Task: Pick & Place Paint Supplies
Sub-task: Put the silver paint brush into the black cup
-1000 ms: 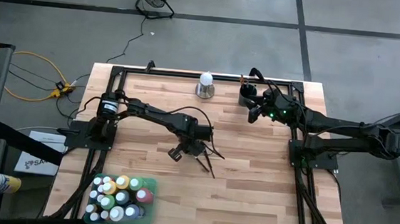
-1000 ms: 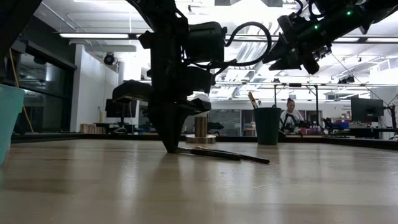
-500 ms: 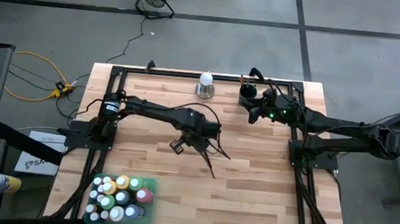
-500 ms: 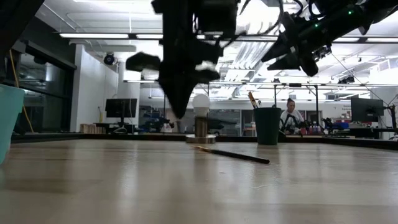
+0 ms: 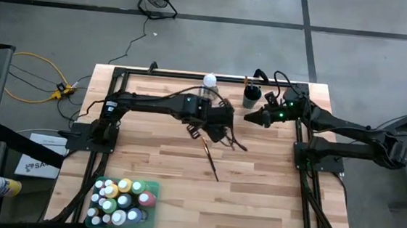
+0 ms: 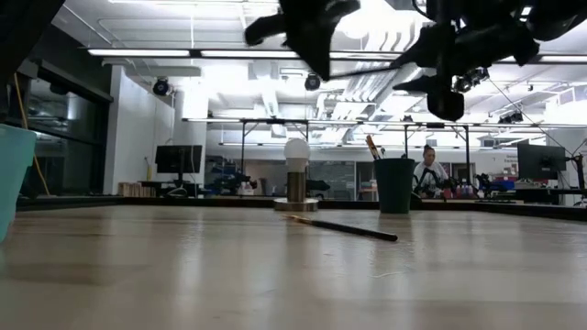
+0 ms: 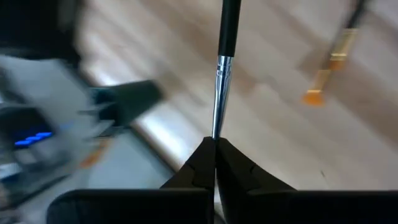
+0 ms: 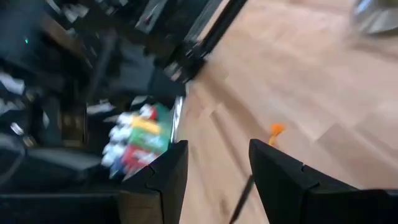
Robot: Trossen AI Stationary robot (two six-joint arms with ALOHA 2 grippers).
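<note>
My left gripper (image 7: 215, 142) hangs high over the table's middle (image 5: 220, 132) and is shut on a thin black brush (image 7: 227, 37) with a silver ferrule. A second brush (image 5: 211, 160) lies flat on the wood below it, with its orange tip (image 7: 313, 96) showing in the left wrist view, and it also shows in the low view (image 6: 344, 227). My right gripper (image 5: 250, 118) is open in the air beside the dark green cup (image 5: 251, 97), with nothing between its fingers (image 8: 214, 168). The paint bottles stand in a green tray (image 5: 122, 202) at the near left. My left gripper pinches the brush at its silver ferrule end (image 7: 217, 121) between the two fingertips. The black handle sticks out beyond the fingertips, sideways at a wide angle to the fingers. The fingers slant downward from above. The brush is lifted clear of the table.
A white ball on a metal base (image 5: 209, 85) stands at the far edge, left of the cup. A black frame rail (image 5: 192, 74) runs round the table. Bare wood lies between the tray and the lying brush. A person sits in the room behind (image 6: 426, 170).
My left gripper has risen from the table with one brush, gone toward the far edge and the cup, and rolled and tipped. The other brush has stayed on the wood. My right gripper has stayed near the cup and turned at the wrist.
</note>
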